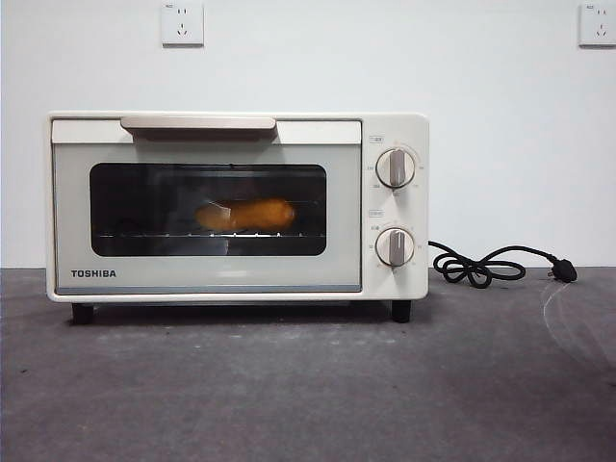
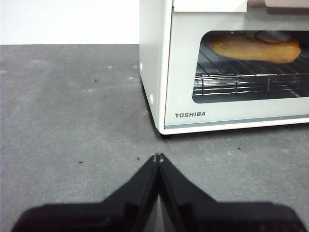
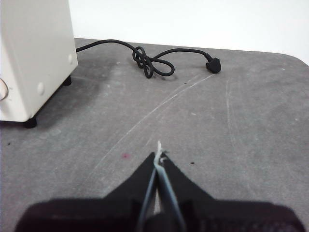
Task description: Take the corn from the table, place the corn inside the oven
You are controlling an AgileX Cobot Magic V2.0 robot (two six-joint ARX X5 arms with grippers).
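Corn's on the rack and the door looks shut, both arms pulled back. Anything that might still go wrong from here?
Little is left, but two things to watch. The black cord lies looped on the table beside the oven, with its plug loose; the right gripper, shut and low over the table, might snag it if it sweeps that way. The left gripper, also shut, sits well back from the oven but might bump it if it moves forward, rolling the corn on the rack.
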